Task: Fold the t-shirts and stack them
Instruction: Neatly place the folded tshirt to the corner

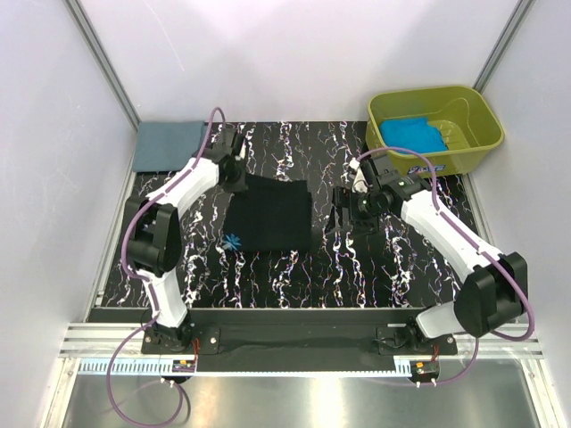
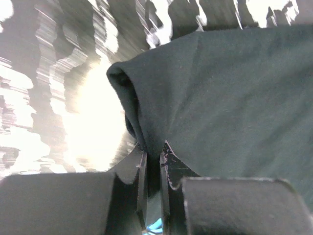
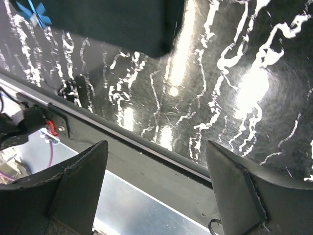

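1 t-shirt (image 1: pixel 272 214) at table (image 1: pixel 401 259) centre, 2nd t-shirt (image 1: pixel 165 145) far left, 3rd t-shirt (image 1: pixel 412 135) in far-right tub (image 1: pixel 473 159)

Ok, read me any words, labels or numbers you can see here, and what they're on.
No text is readable.
On the folded black cloth t-shirt: turquoise star-shaped mark, no letters.
On the olive-green plastic tub: no label visible.

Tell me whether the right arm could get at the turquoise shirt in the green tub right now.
Probably yes. The right gripper is open and empty over bare tabletop, and the turquoise shirt lies uncovered in the open tub on that arm's side. Only the tub's near wall stands between them.
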Action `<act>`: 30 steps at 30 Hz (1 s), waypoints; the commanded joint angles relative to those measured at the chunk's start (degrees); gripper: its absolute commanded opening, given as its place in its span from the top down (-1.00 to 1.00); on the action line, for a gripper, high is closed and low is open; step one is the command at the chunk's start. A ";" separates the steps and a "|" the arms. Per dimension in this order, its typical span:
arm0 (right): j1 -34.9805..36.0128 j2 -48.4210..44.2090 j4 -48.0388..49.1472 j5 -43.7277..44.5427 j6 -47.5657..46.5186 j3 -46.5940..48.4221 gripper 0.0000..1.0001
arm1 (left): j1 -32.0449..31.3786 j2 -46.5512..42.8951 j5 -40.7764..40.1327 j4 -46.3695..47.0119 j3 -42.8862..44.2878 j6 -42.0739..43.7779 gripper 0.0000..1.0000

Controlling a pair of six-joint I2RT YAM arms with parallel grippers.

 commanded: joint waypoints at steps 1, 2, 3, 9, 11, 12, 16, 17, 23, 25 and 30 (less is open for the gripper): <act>-0.10 0.59 -0.01 -2.75 -0.25 4.57 -0.75 | 0.35 0.90 -14.18 -3.65 7.85 8.17 1.00; -0.01 1.46 0.08 -3.63 0.01 4.92 -0.75 | 0.53 1.86 -17.85 -4.01 9.01 9.14 1.00; -0.01 1.91 0.16 -4.16 0.19 5.18 -0.75 | 0.62 2.31 -19.63 -4.88 10.06 10.54 1.00; -0.10 3.40 0.43 -5.66 -1.21 4.57 -0.75 | 1.76 4.94 -29.30 -4.27 17.10 20.80 1.00; -0.10 2.97 0.34 -5.83 -1.57 3.96 -0.75 | 1.93 6.26 -32.99 -4.01 20.35 22.93 1.00; -0.10 2.71 0.34 -6.01 -1.57 3.69 -0.75 | 2.37 6.61 -33.87 -3.84 22.19 25.03 1.00; -0.10 2.00 -0.27 -5.48 -2.27 2.81 -0.75 | 3.34 8.19 -37.74 -0.15 24.92 31.37 1.00; -0.10 2.09 -0.71 -5.05 -2.71 2.55 -0.75 | 3.60 8.55 -37.92 1.68 25.45 32.60 1.00; -0.19 3.40 -1.68 -3.81 -3.24 1.84 -0.76 | 6.06 12.15 -39.16 5.47 33.01 37.00 1.00; -0.19 3.93 -2.03 -3.73 -3.68 1.93 -0.77 | 6.15 13.38 -40.11 7.06 35.11 39.55 1.00; -0.80 5.69 -3.00 -2.85 -5.08 2.72 -0.78 | 6.77 16.02 -39.86 13.47 37.58 46.91 1.00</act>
